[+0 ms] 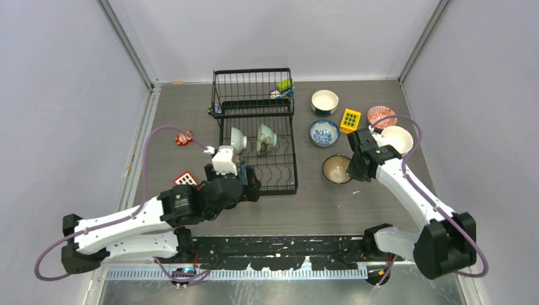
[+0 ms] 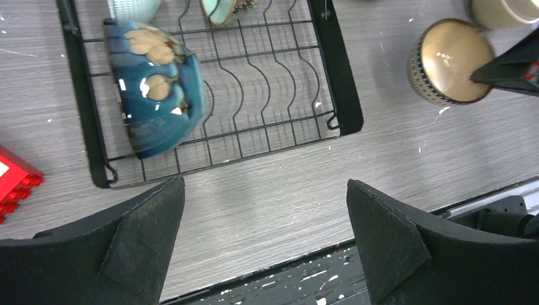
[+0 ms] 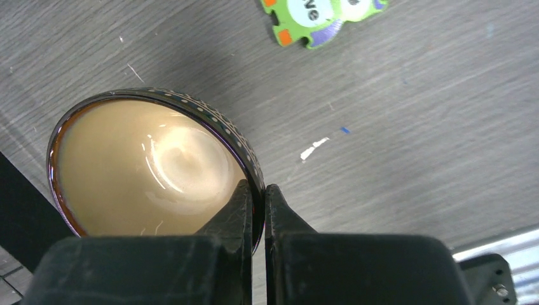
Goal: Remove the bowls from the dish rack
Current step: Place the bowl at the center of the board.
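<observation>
Two claws: left claw (image 2: 264, 185) gapes beside dish rack (image 2: 338, 71), right claw (image 3: 255, 190) pinches brown bowl (image 3: 146, 165)'s rim.

Lab cell, grey walls (image 1: 63, 95), paint-flecked table (image 1: 343, 213)

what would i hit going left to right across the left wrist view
red toy block → blue glazed bowl → brown bowl

Bright, even overhead light, faint soft shadows, white glare inside the brown bowl (image 3: 171, 159), overhead view sharp
</observation>
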You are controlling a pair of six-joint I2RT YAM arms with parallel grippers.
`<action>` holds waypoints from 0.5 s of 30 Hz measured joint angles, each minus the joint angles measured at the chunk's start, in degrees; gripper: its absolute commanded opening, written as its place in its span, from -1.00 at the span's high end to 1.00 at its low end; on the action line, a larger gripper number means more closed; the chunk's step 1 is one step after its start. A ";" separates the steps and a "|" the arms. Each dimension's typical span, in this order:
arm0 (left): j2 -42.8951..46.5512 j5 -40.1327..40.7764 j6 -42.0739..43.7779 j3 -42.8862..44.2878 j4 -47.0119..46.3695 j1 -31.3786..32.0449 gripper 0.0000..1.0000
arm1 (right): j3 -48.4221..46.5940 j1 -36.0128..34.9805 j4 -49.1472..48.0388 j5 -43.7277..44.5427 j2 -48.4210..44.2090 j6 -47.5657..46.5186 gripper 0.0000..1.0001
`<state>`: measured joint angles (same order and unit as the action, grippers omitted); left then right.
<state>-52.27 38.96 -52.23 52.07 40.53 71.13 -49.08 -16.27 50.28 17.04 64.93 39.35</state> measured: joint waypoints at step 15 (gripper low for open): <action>15.61 5.11 0.68 -7.26 0.46 0.00 -0.99 | 1.46 1.51 -14.12 -1.75 12.07 2.64 0.99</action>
<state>-36.67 44.07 -51.55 44.82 40.99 71.13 -47.62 -14.76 36.16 15.29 76.99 42.00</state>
